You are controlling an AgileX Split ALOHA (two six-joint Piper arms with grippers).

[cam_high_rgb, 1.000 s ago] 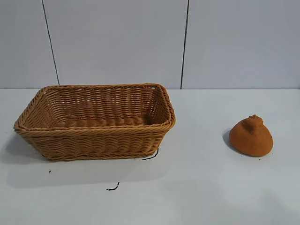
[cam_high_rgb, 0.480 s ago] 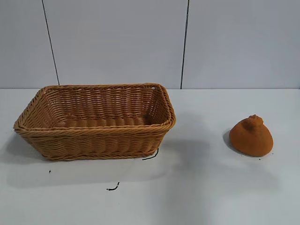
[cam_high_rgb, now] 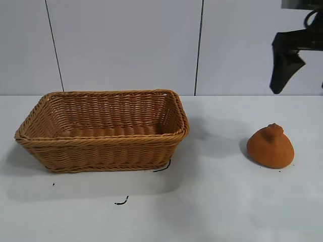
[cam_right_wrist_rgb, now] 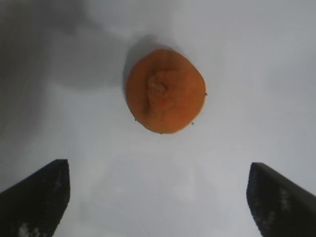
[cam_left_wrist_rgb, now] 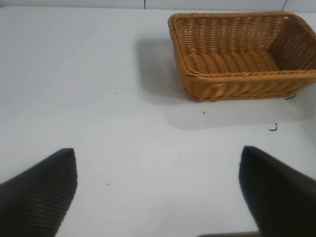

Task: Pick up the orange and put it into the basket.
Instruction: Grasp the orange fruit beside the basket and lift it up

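Note:
The orange (cam_high_rgb: 270, 147) sits on the white table at the right, neck up; it also shows in the right wrist view (cam_right_wrist_rgb: 165, 96). My right gripper (cam_high_rgb: 299, 88) hangs high above it at the top right, open and empty, jaws wide apart (cam_right_wrist_rgb: 158, 197). The basket (cam_high_rgb: 103, 143) stands at the left, with nothing in it that I can see; it also shows in the left wrist view (cam_left_wrist_rgb: 237, 84). My left gripper (cam_left_wrist_rgb: 158, 187) is open and empty over bare table, well away from the basket, and out of the exterior view.
Small black thread scraps lie on the table in front of the basket (cam_high_rgb: 121, 201) and at its front right corner (cam_high_rgb: 162, 166). A panelled wall closes the back. A stretch of white table lies between basket and orange.
My right gripper has come into the exterior view at the top right, above the orange. Its shadow now falls on the table between basket and orange. Orange and basket have not moved.

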